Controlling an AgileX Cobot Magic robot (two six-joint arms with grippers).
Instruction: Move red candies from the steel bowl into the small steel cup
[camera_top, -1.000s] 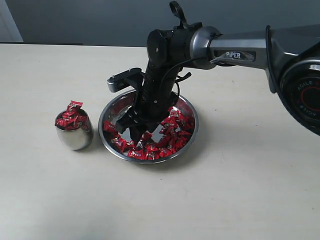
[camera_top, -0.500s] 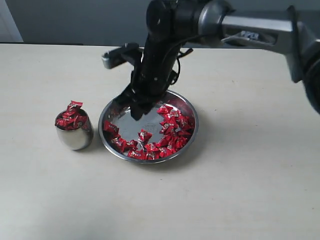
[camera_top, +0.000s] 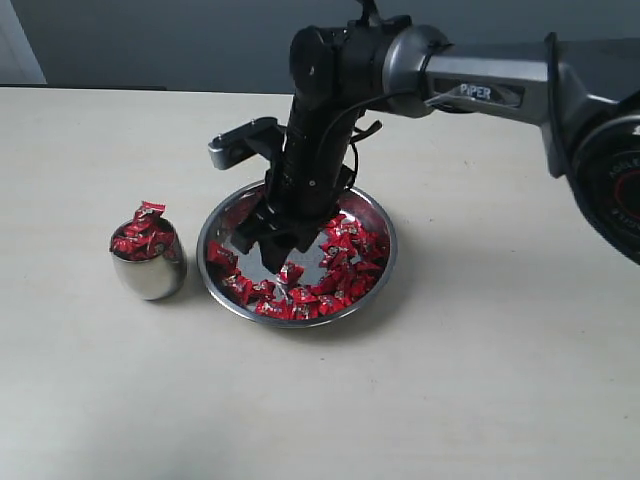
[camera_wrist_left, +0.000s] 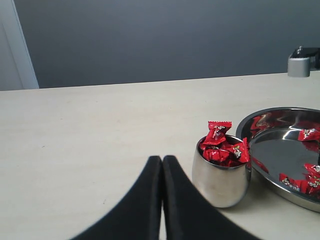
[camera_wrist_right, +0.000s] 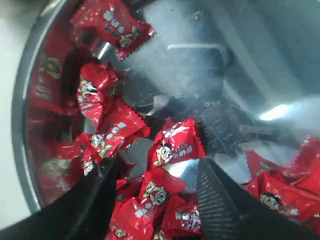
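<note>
The right pincer (camera_wrist_right: 156, 162) hangs open over the red candies (camera_top: 335, 262) in the bowl (camera_top: 383, 215), just beside the cup (camera_top: 150, 278), whose heaped load may shed any added candy onto the worktop (camera_top: 480, 380).

Ext cam: high, angled down over table (camera_top: 500, 380). L wrist: low, side-on to small steel cup (camera_wrist_left: 220, 182) & steel bowl (camera_wrist_left: 282, 152). R wrist: v. close, looking into bowl. All share bowl.

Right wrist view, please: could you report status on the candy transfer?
Right gripper jaws open, low over shiny red wrapped candies in wide shallow steel bowl. Left gripper jaws shut, near small rounded steel cup, heaped full. Nothing in the way.
</note>
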